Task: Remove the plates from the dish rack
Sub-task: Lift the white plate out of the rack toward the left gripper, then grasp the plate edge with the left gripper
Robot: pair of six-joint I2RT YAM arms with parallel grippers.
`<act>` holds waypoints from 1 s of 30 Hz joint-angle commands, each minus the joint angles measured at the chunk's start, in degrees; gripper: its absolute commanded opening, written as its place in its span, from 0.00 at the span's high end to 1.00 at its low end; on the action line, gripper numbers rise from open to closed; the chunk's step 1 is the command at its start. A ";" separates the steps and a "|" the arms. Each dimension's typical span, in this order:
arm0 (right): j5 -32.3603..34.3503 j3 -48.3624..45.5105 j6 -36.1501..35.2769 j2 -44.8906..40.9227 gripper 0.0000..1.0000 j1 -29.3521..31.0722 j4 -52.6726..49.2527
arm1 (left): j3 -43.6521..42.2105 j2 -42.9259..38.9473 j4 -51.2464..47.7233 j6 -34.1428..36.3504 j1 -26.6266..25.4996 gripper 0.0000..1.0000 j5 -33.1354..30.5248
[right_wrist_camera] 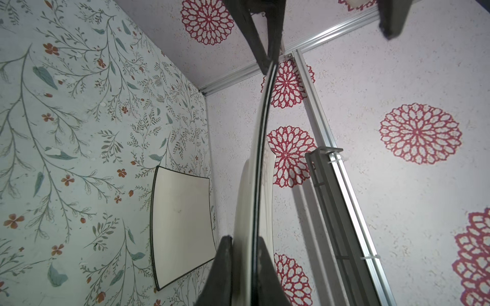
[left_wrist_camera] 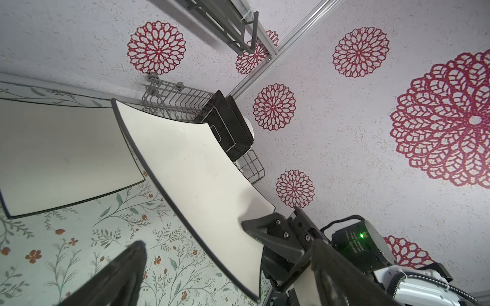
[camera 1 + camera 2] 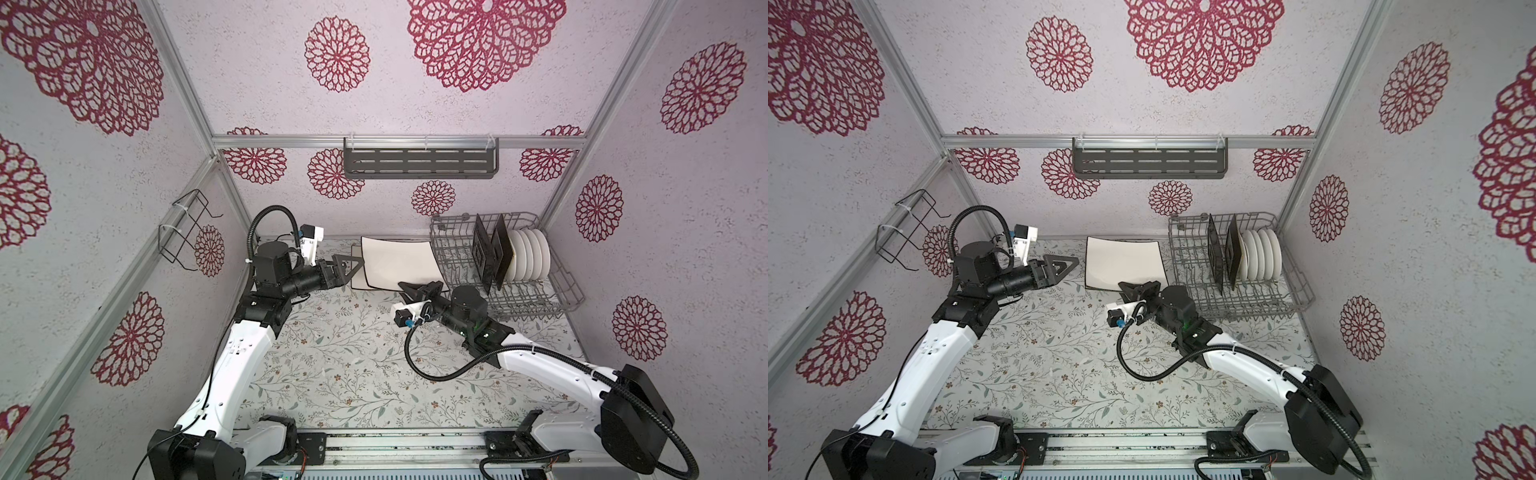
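Note:
The grey wire dish rack [image 3: 571, 297] [image 3: 1304, 297] stands at the back right. Upright in it are two black square plates [image 3: 484, 253] [image 2: 225, 124] and a row of round white plates [image 3: 530, 257] [image 3: 1262, 255]. One cream rectangular plate [image 3: 358, 274] [image 2: 61, 153] [image 1: 183, 225] lies flat on the table. A second cream plate [image 3: 399, 259] [image 3: 1123, 259] [image 2: 185, 172] hangs tilted over it, my right gripper [image 3: 411, 287] [image 3: 1129, 287] [image 1: 246, 254] shut on its near corner. My left gripper [image 3: 355, 268] [image 3: 1069, 266] [image 2: 226, 243] stands open at that plate's left edge.
A dark slotted shelf [image 3: 419, 164] hangs on the back wall. A small black wire holder [image 3: 187, 232] is fixed to the left wall. The rack sits close to the right wall and the back corner post. The floral table [image 3: 332, 374] stretches toward the front.

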 commanded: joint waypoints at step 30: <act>7.42 4.59 -16.28 0.60 1.00 9.35 22.76 | -3.63 4.80 4.25 -4.89 1.04 0.03 0.81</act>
